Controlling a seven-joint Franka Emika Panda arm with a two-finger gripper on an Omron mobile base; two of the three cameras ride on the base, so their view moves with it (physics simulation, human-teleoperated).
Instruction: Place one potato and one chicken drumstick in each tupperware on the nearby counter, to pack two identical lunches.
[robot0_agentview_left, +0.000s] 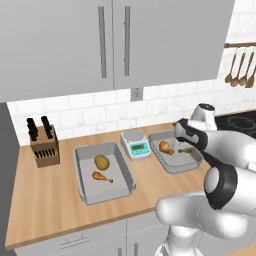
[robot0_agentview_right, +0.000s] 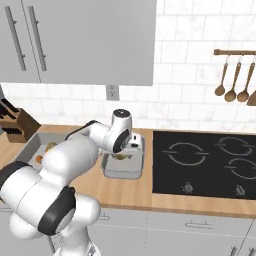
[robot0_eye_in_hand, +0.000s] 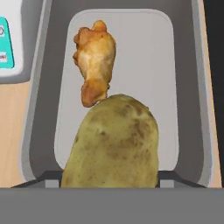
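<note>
My gripper is shut on a brown potato and holds it just above the right tupperware. Inside that container lies a chicken drumstick, close beyond the potato. In the left base view the gripper hangs over the right tupperware, beside its drumstick. The left tupperware holds a potato and a drumstick. Both containers rest on the wooden counter. From the right base view, the arm hides most of the gripper over the right tupperware.
A white-and-teal digital scale stands between the two containers. A knife block sits at the counter's back left. The black cooktop lies right of the right container. Wooden spoons hang on the wall above it.
</note>
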